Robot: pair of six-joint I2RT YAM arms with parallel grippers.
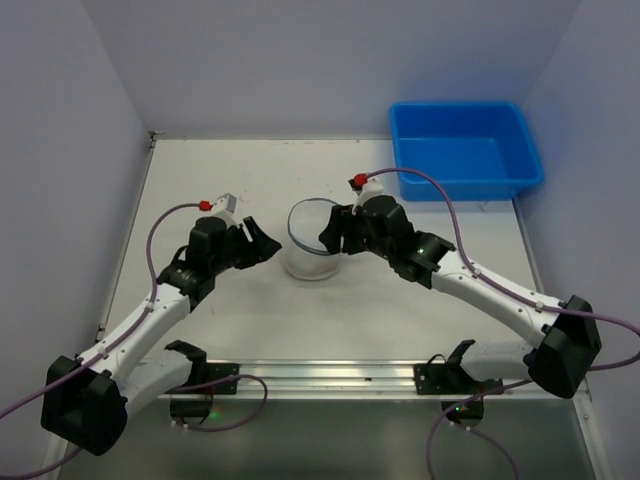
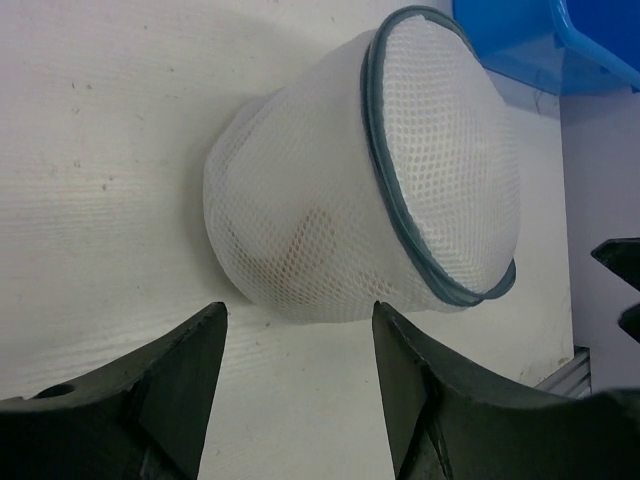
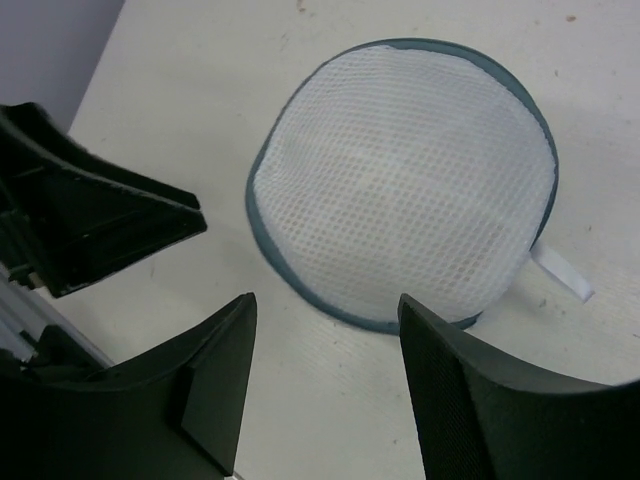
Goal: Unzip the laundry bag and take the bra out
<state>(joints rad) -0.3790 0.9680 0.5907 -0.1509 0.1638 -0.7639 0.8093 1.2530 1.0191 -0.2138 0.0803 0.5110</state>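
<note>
The laundry bag (image 1: 311, 243) is a round white mesh drum with a dark zipper rim, standing in the middle of the table. It also shows in the left wrist view (image 2: 370, 180) and in the right wrist view (image 3: 405, 185), zipped shut. A faint tan shape shows through the mesh low in the left wrist view; the bra itself is hidden inside. My left gripper (image 1: 266, 243) is open, just left of the bag, not touching it (image 2: 298, 312). My right gripper (image 1: 333, 236) is open at the bag's right side (image 3: 325, 300). A white tab (image 3: 560, 272) sticks out from the rim.
A blue plastic bin (image 1: 465, 150) stands at the back right corner; its edge shows in the left wrist view (image 2: 560, 40). Purple walls close in the table on the left, back and right. A metal rail (image 1: 330, 375) runs along the near edge.
</note>
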